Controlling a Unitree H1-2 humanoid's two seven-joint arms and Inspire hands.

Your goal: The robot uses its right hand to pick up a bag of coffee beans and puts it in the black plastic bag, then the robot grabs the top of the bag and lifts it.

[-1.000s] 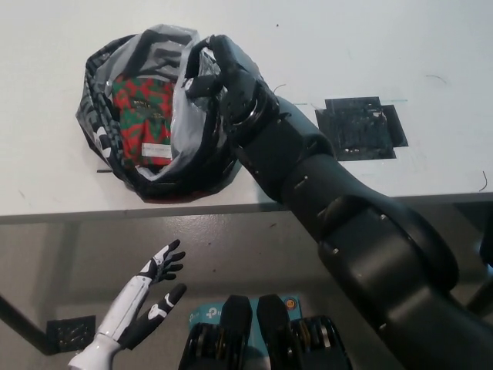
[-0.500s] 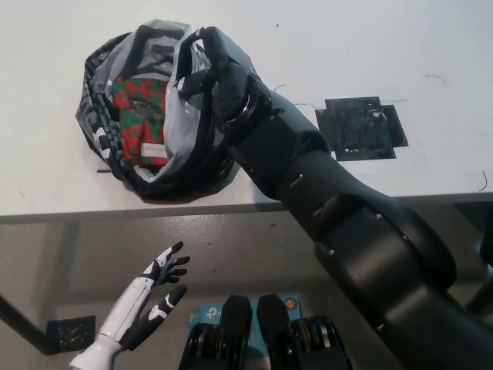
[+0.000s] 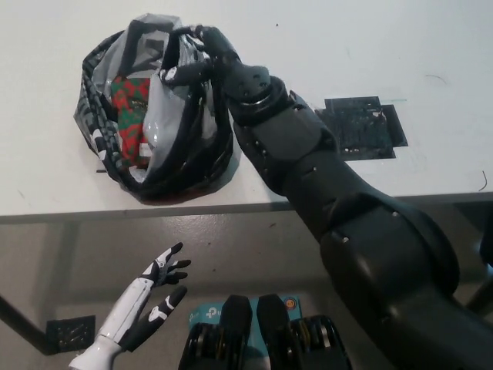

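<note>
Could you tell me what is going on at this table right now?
The robot's black right hand is gripping the rim of a black plastic bag on the white table and gathering it. A red and green coffee bag already lies inside, partly covered by the folded plastic. The bag is not yet lifted off the table. The white left hand rests open below the table edge.

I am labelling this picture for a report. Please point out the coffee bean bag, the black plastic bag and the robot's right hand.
coffee bean bag (image 3: 129, 116): head view, on its red and green front.
black plastic bag (image 3: 202, 158): head view, on its right wall.
right hand (image 3: 209, 60): head view, on the hand's middle, at the bag's top edge.
</note>
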